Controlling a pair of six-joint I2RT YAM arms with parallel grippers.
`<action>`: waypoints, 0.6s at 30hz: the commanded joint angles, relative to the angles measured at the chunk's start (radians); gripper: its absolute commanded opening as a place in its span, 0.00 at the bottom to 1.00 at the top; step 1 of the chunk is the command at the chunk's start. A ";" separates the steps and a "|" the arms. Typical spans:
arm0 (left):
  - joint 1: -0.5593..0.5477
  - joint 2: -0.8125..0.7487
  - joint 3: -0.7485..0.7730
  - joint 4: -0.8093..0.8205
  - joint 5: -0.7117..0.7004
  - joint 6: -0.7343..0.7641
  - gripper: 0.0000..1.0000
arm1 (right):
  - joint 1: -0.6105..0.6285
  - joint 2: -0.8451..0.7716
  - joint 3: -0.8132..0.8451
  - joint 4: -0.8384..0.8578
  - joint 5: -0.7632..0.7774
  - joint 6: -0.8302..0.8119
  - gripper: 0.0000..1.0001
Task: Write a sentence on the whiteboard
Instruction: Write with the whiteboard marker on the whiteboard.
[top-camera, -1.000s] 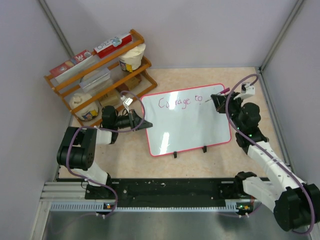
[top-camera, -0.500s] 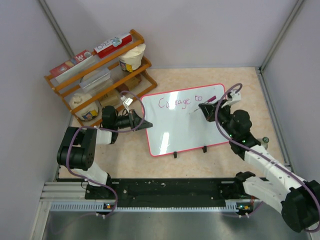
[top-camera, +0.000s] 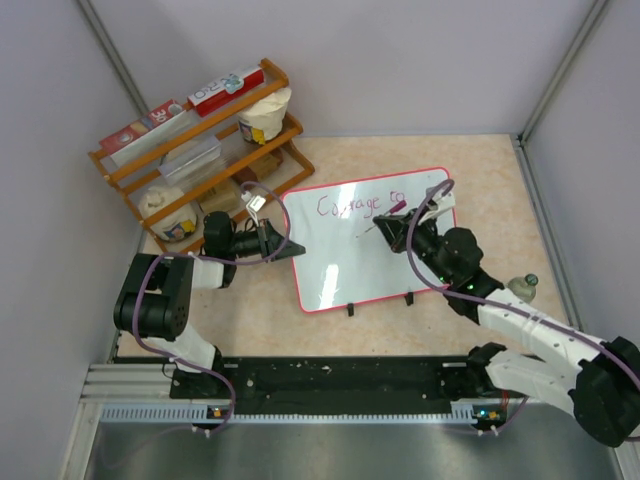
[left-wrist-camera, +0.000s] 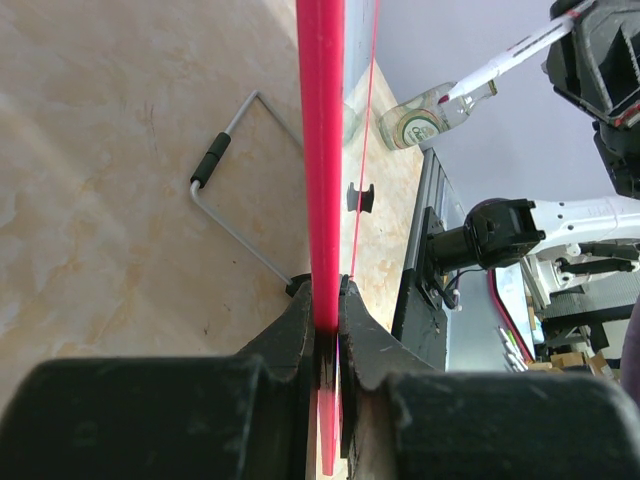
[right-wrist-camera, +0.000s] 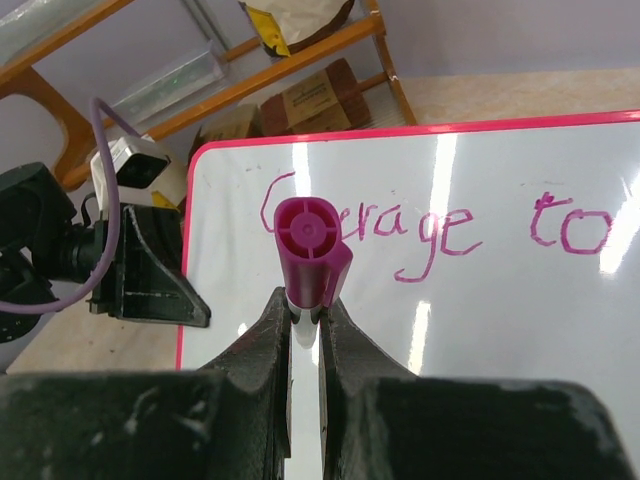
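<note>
The whiteboard (top-camera: 370, 262) lies mid-counter (top-camera: 500, 170), slightly skewed. Its left pink rim is clamped by the closed left gripper (left-wrist-camera: 328, 330). The right gripper (right-wrist-camera: 305, 312) is held over the board's middle, pinched on a purple marker (right-wrist-camera: 312, 250). Of the sentence (right-wrist-camera: 430, 228), only "Courage to" is legible, along the far edge.

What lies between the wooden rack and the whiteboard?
The left gripper and its wrist, the gripper shut on the left edge of the whiteboard; the top view shows this.
</note>
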 joint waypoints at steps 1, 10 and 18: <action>0.000 0.005 0.014 0.028 -0.066 0.070 0.00 | 0.062 0.046 0.042 0.082 0.066 -0.031 0.00; 0.000 0.006 0.016 0.028 -0.066 0.067 0.00 | 0.165 0.181 0.114 0.126 0.135 -0.028 0.00; 0.000 0.008 0.016 0.033 -0.064 0.066 0.00 | 0.234 0.269 0.168 0.181 0.190 -0.039 0.00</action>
